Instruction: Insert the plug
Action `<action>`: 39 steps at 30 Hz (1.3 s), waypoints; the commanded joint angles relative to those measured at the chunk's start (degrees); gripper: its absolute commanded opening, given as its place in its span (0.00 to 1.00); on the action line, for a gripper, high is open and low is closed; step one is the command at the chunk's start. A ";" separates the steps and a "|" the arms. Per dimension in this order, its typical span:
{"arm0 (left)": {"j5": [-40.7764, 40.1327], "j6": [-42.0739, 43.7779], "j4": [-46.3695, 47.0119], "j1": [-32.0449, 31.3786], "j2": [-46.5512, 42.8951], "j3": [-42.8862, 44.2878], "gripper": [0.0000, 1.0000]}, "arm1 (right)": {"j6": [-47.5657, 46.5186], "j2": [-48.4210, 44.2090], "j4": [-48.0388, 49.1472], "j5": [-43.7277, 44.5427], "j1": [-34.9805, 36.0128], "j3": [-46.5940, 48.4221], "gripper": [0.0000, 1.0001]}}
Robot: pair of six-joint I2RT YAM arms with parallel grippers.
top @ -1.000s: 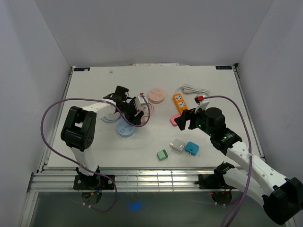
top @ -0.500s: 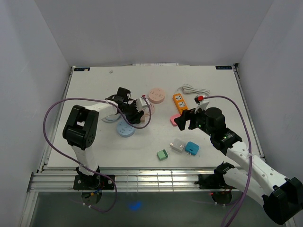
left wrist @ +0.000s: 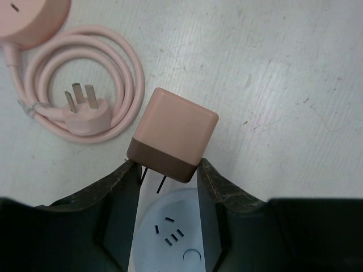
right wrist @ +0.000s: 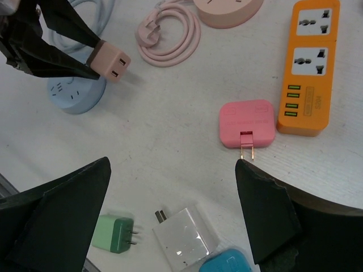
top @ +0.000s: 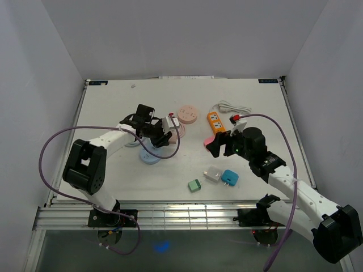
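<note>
Left wrist view: the left jaws are closed on the pink-and-brown plug (left wrist: pixel 173 136), gripping its brown end from both sides. Two metal prongs project from that end towards the round blue socket (left wrist: pixel 170 235) at the lower centre of the frame. The prongs are outside the socket slots; whether their tips touch the socket face cannot be told.

A coiled pink cable (left wrist: pixel 79 107) with its own three-pin plug lies on the worktop (left wrist: pixel 283 85) at upper left.

Right wrist view: the right jaws stand wide open with nothing between them. The held plug (right wrist: pixel 110 61) appears at upper left, up and to the right of the blue socket (right wrist: pixel 76 93). An orange power strip (right wrist: pixel 309 73) lies at upper right, with a flat pink adapter (right wrist: pixel 248 123) just beside it. A green adapter (right wrist: pixel 115 233) and a white adapter (right wrist: pixel 184 229) lie along the bottom edge.
</note>
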 commanded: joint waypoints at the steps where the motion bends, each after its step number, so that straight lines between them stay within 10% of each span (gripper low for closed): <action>1: 3.49 -0.03 -1.05 -1.10 -5.56 0.26 0.29 | 2.51 2.40 2.18 -4.77 -0.07 1.68 0.96; 31: 3.15 -6.45 17.06 -6.55 -15.59 -9.14 0.27 | 35.82 37.11 28.89 -18.76 1.08 13.10 0.91; 39: 3.24 -5.92 16.80 -7.16 -15.85 -9.76 0.27 | 37.85 44.96 35.06 -21.49 3.10 16.80 0.58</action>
